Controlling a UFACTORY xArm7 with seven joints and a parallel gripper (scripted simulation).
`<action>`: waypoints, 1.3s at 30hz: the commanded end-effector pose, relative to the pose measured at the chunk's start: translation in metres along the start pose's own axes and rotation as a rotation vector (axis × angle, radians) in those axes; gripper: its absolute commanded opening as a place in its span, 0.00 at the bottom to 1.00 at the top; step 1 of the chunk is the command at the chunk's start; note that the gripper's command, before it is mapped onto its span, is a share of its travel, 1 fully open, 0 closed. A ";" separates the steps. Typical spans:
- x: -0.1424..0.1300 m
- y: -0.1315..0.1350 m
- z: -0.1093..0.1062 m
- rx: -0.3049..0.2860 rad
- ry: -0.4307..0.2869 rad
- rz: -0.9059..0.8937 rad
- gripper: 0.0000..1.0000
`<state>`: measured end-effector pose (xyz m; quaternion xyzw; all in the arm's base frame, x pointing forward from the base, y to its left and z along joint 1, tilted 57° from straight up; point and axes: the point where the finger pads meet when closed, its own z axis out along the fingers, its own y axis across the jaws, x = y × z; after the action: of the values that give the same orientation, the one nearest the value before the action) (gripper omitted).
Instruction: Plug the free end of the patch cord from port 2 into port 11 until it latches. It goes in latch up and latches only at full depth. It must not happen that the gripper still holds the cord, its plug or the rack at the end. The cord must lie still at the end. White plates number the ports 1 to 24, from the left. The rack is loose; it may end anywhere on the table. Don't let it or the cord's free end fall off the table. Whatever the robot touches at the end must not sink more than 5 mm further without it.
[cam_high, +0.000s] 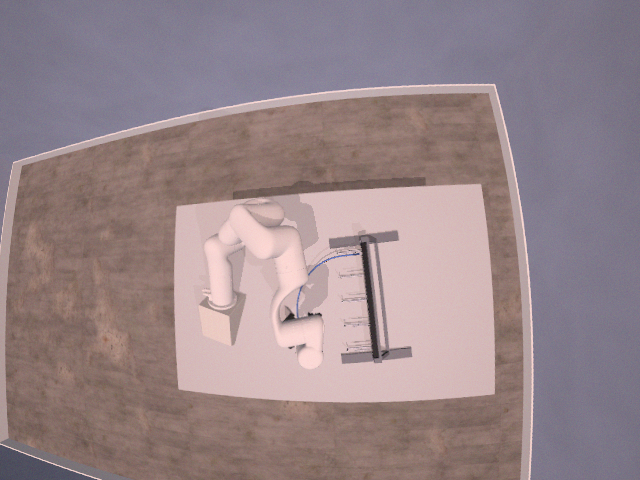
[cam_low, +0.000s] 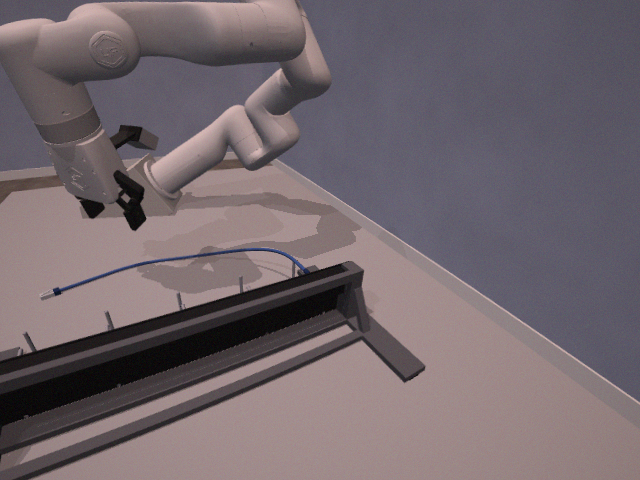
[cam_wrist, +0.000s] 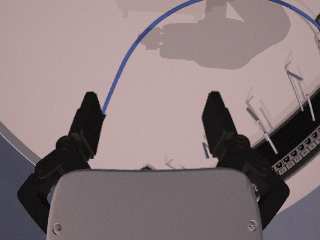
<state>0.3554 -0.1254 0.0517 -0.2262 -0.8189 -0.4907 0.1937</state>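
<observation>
A thin blue patch cord (cam_low: 170, 259) curves over the white table from the rack's right end (cam_low: 306, 270) to its free plug (cam_low: 47, 294), which lies on the table in front of the rack. The dark rack (cam_low: 175, 330) stands upright on its feet; in the top view it runs up and down (cam_high: 370, 297). My gripper (cam_low: 112, 206) is open and empty, well above the table, over the free part of the cord. In the wrist view the cord (cam_wrist: 167, 20) passes behind the left finger; the fingers stand wide apart. The plug is hidden there.
Several thin wire hooks (cam_low: 178, 299) stick out of the rack's front. The rack's foot (cam_low: 392, 356) reaches toward the table's right edge (cam_low: 465, 289). The arm's base block (cam_high: 222, 320) stands at the table's left in the top view.
</observation>
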 end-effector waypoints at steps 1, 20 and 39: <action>-0.027 -0.028 0.003 -0.038 -0.092 0.138 1.00; -0.085 -0.095 0.015 -0.131 -0.290 0.472 1.00; -0.085 -0.095 0.015 -0.132 -0.290 0.472 0.00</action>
<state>0.3708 -0.1642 -0.0686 -0.4891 -0.7290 -0.4476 0.1702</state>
